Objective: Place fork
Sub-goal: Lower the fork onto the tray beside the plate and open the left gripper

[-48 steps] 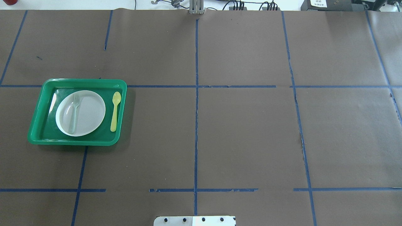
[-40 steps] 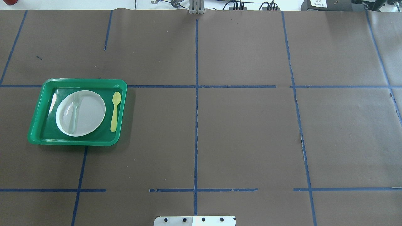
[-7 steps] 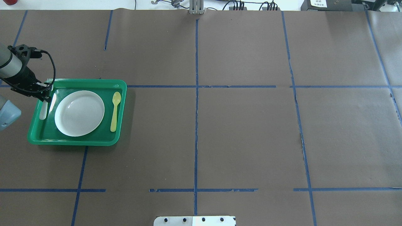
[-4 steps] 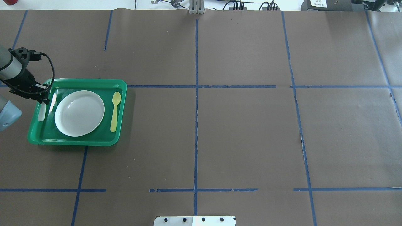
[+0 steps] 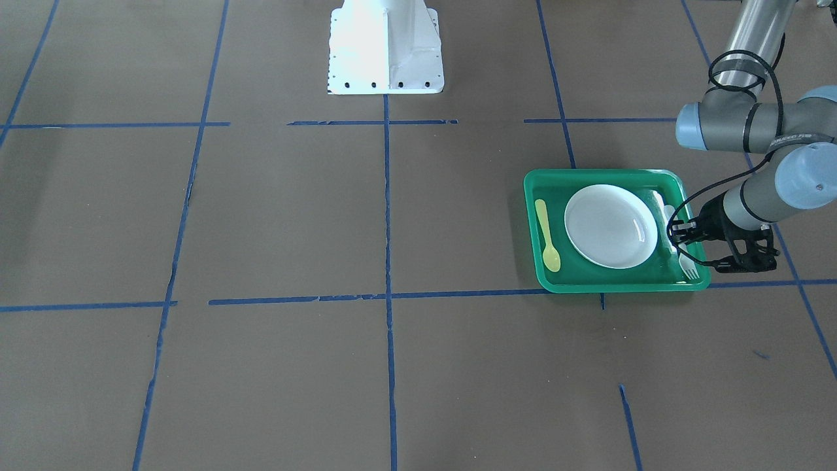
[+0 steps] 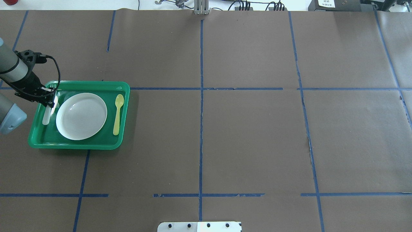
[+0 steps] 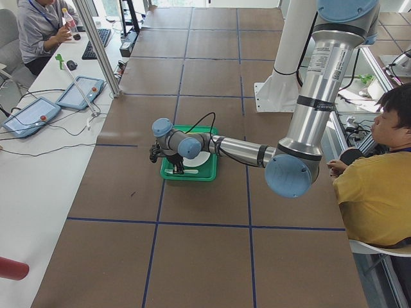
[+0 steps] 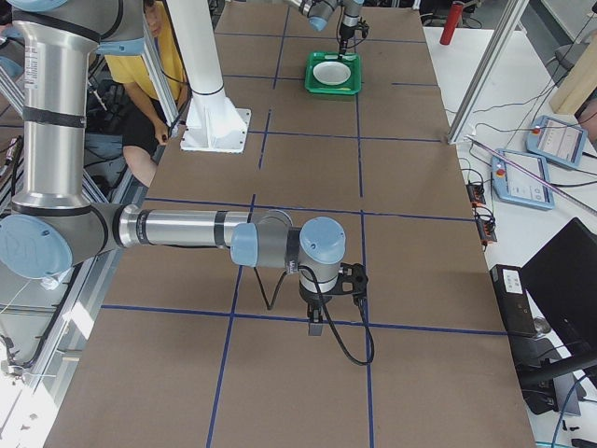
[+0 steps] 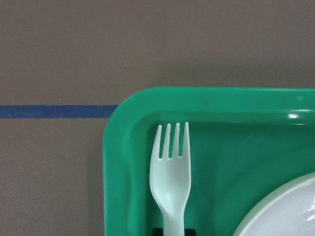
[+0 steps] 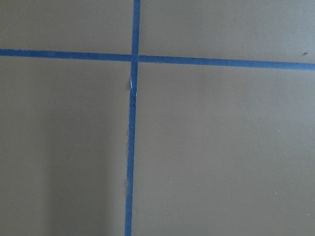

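The pale plastic fork (image 9: 171,172) is between the fingers of my left gripper (image 6: 50,102), which is shut on its handle. It hangs low over the left strip of the green tray (image 6: 80,146), between the tray wall and the white plate (image 6: 81,116), tines toward the far corner. I cannot tell if it touches the tray floor. In the front view the fork (image 5: 688,268) and left gripper (image 5: 679,237) are at the tray's right side. My right gripper (image 8: 315,327) shows only in the right side view; I cannot tell if it is open or shut.
A yellow spoon (image 6: 117,112) lies in the tray on the plate's other side. The table is brown paper with blue tape lines. The robot's white base (image 5: 384,49) stands at mid-table. Operators sit at the table's long sides.
Earlier the fork lay on the plate with no arm in view. Now the left gripper holds it beside the plate; in the last second it shifted slightly right, toward the plate.
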Robot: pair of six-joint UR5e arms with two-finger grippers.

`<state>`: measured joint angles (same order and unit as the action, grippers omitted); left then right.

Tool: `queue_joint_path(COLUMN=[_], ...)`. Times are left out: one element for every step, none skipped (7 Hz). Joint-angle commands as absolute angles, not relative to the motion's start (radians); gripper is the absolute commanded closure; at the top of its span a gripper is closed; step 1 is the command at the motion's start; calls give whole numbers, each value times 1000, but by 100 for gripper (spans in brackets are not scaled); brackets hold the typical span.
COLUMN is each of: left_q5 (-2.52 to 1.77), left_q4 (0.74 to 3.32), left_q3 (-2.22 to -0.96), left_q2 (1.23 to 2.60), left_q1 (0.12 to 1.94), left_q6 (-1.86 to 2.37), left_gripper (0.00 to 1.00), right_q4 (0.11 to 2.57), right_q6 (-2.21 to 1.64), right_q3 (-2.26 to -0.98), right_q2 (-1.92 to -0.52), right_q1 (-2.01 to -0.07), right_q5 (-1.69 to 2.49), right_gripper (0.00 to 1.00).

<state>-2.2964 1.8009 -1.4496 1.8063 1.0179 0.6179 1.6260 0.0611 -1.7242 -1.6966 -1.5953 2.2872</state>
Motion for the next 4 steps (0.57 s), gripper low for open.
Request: queue_joint_path(left_q5=[-2296,-2296,-2296,-2296], left_q4=[1801,1801,1799,1786], left_q3=[-1454,-1465,-1471,-1504], left_q2=[1805,1805,1807,1807], left_q1=[1012,1015,1037,1130], left_q6=[611,611,611,570], left_gripper=[21,20,18,18], right_q4=[1626,1626,1626,1626], right_q6=[61,61,61,61], right_q3=[-1724,-1724,-1724,-1724], right_q2=[-1697,-1697,-1697,-1697], right_q1=[-1595,-1595,-1595,-1595], right_q5=[2287,2287,2287,2287], right_gripper=[0,0,0,0])
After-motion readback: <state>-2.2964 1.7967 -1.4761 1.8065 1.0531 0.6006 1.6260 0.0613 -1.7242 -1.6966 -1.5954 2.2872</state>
